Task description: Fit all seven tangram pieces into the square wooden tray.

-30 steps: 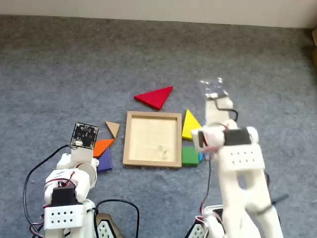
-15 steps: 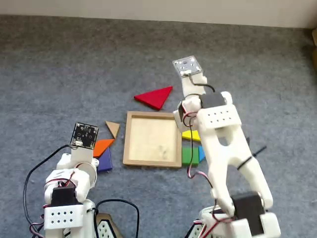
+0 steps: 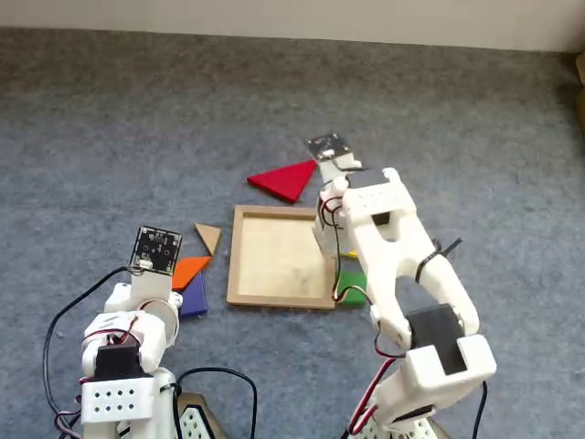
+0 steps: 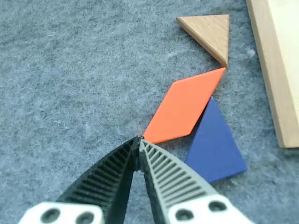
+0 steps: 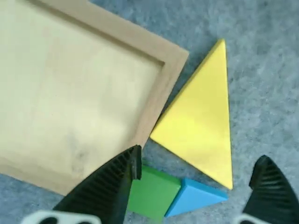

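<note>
Right fingers (image 5: 114,184) spread wide above the yellow triangle (image 5: 201,126), which lies flat just beside the tray (image 5: 159,98) rim; left fingers (image 4: 139,154) clenched, empty, tips at the orange piece (image 4: 184,105); triangle looks light, stiff, thin, probably slick; I'd pinch across its edges, mid-body.

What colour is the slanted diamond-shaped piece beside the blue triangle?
Orange. The orange parallelogram piece shows best in the left wrist view.
</note>
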Motion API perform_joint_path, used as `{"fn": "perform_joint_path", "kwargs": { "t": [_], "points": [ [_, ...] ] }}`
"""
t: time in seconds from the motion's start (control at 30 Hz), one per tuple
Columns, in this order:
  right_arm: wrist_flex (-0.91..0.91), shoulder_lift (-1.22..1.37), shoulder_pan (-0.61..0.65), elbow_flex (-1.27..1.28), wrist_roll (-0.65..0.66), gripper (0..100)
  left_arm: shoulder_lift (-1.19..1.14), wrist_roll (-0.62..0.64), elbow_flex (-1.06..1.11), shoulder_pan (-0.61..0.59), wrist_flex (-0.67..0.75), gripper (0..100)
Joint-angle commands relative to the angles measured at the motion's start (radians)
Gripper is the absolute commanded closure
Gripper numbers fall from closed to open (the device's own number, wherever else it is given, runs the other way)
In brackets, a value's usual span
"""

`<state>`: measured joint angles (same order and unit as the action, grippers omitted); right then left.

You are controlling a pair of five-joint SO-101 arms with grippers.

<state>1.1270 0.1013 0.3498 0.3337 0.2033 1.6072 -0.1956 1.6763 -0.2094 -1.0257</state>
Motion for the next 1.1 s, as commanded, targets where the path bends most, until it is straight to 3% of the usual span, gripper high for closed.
{"fn": "perform_joint_path", "kwargs": {
  "t": [0.0, 0.23, 0.5, 0.8, 1.07],
  "points": [
    [-0.065, 0.005, -0.025, -0.051, 0.008, 64.1, 0.012, -0.008, 0.028, -0.013, -0.005, 99],
    [-0.171, 0.133, -0.085, -0.051, 0.008, 64.1, 0.012, -0.008, 0.028, -0.013, -0.005, 99],
    [-0.137, 0.165, -0.180, -0.051, 0.008, 64.1, 0.012, -0.008, 0.028, -0.013, -0.005, 99],
    [-0.044, 0.085, -0.166, -0.111, 0.018, 64.1, 0.012, -0.008, 0.028, -0.013, -0.005, 99],
    [0.022, 0.012, -0.105, -0.096, 0.163, 64.1, 0.012, -0.008, 0.028, -0.013, -0.005, 99]
  ]
}}
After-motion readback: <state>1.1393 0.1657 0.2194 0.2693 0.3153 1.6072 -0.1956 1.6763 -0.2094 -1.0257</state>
